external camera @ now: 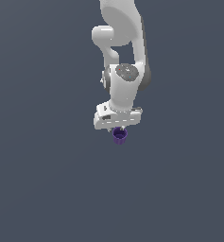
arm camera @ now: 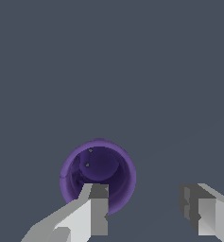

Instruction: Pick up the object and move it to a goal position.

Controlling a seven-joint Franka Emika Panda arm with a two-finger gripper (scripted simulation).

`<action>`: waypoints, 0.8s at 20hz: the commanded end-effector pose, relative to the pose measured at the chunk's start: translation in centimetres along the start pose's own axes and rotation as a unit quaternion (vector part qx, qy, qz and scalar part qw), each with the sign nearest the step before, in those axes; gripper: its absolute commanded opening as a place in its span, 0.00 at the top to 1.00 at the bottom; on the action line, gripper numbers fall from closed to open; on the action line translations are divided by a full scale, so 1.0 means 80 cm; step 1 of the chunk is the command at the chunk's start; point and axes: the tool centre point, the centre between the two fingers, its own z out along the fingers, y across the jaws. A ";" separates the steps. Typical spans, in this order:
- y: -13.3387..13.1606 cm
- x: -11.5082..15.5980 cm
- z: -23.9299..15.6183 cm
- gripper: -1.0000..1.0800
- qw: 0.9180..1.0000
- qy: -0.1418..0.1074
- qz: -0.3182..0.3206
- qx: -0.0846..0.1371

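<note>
The object, a small dark purple cup (external camera: pixel 119 136), sits upright with its open rim facing up, right under the white hand in the exterior view. My gripper (external camera: pixel 118 128) hangs just above it, pointing down. In the wrist view I look into the cup (arm camera: pixel 92 163). One finger (arm camera: pixel 97 210) overlaps the cup's rim and opening, and the other finger (arm camera: pixel 201 212) stands well off to the side of it. The gripper (arm camera: pixel 142 201) is open, with part of the cup and bare floor in the gap between the fingertips. I cannot tell whether the first finger touches the cup.
A plain dark grey-blue floor (external camera: pixel 47 189) fills both views. The white arm (external camera: pixel 125 38) rises above the gripper toward the exterior view's top.
</note>
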 end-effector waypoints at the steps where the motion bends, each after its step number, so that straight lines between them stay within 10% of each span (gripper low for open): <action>1: -0.016 -0.006 0.009 0.38 0.999 0.008 -0.032 -0.015; 16: -0.084 -0.036 0.041 0.38 0.985 0.041 -0.162 -0.050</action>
